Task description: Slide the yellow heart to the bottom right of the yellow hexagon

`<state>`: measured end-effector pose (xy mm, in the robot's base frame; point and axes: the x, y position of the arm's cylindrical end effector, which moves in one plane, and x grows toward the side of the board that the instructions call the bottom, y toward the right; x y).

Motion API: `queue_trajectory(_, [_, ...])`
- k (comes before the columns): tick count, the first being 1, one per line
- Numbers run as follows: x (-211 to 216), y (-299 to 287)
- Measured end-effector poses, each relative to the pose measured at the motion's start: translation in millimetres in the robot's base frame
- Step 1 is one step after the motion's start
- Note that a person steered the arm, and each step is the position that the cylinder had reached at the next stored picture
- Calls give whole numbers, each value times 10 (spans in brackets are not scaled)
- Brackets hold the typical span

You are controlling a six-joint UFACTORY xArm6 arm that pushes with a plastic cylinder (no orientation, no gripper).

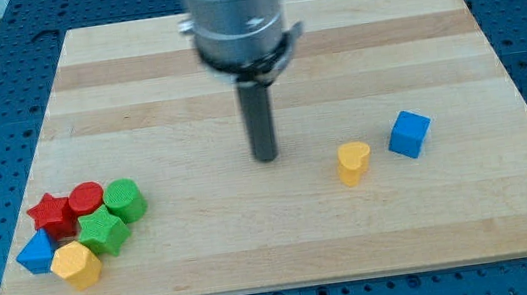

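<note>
The yellow heart [353,163] lies right of the board's middle. The yellow hexagon [76,264] sits at the bottom left, at the lower edge of a cluster of blocks. My tip [264,155] rests on the board to the left of the yellow heart, with a clear gap between them, and far to the right of the yellow hexagon.
A blue cube [409,134] sits just right of the heart. Around the hexagon are a blue triangle [37,253], a red star [50,211], a red cylinder [87,199], a green cylinder [124,199] and a green star [103,231]. The wooden board [286,245] lies on a blue table.
</note>
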<state>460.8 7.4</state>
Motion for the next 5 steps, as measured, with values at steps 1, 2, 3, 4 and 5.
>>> queue_trajectory(1, [-81,715])
queue_trajectory(2, [177,994])
queue_trajectory(3, [411,943])
queue_trajectory(4, [601,474])
queue_trajectory(5, [769,-187])
